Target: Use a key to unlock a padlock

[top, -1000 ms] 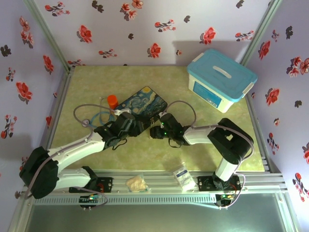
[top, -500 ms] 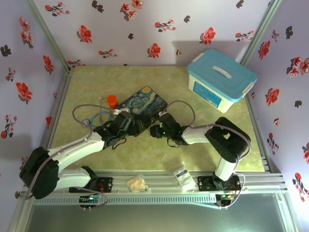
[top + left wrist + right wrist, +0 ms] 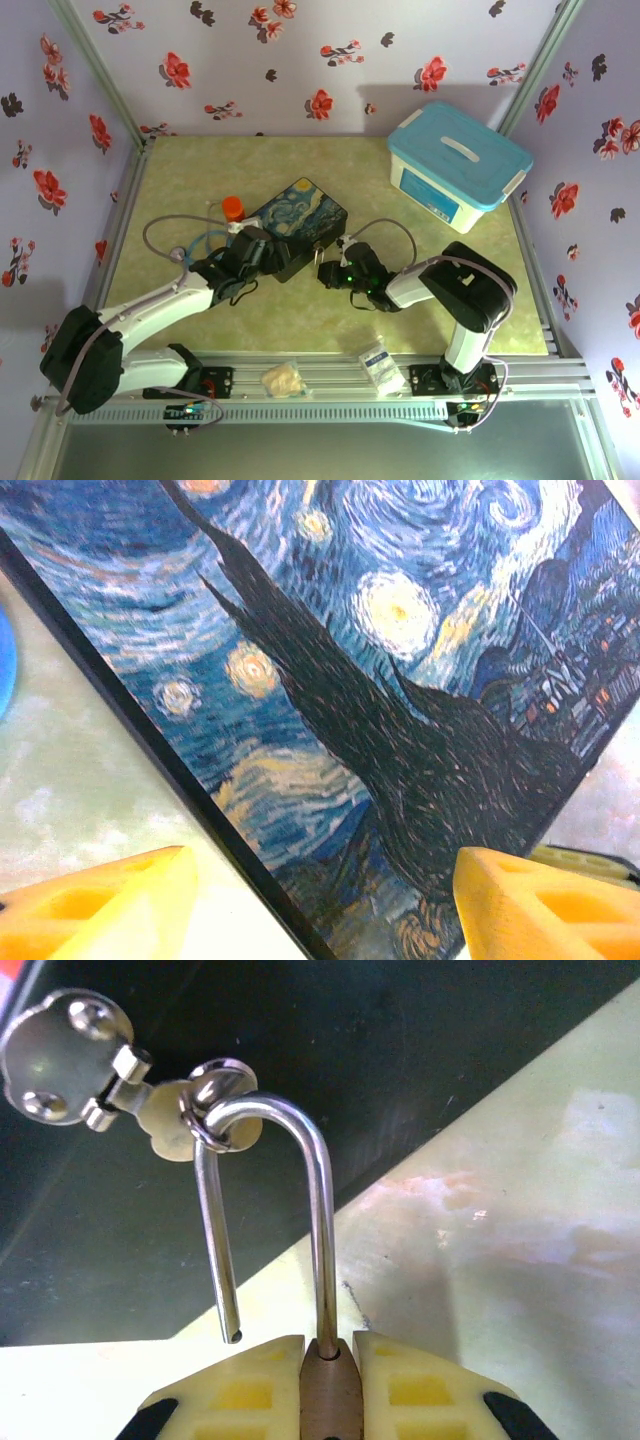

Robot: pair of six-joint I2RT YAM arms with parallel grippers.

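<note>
Right wrist view: the right gripper (image 3: pixel 330 1352) is shut tight on the brass body of the padlock (image 3: pixel 330 1400). The silver shackle (image 3: pixel 321 1210) stands open, its free leg clear of the body, and is hooked through the hasp ring (image 3: pixel 214 1085) on the dark side of the Starry Night box (image 3: pixel 420 1050). Left wrist view: the left gripper (image 3: pixel 320 865) is held wide apart, with nothing gripped, over the painted lid (image 3: pixel 380 680). Top external view: both grippers are met at the box's near edge, mid-table (image 3: pixel 200 170).

Counter (image 3: pixel 190 170): Starry Night print box (image 3: pixel 305 212) near centre, orange cylinder (image 3: pixel 232 209) just beside it at 9 o'clock. Blue-lidded white bin (image 3: pixel 458 165) at 2 o'clock, well apart. On the front rail at 6 o'clock: tan packet (image 3: pixel 283 378) and white-blue packet (image 3: pixel 378 360), possibly sachets, too small to tell.
</note>
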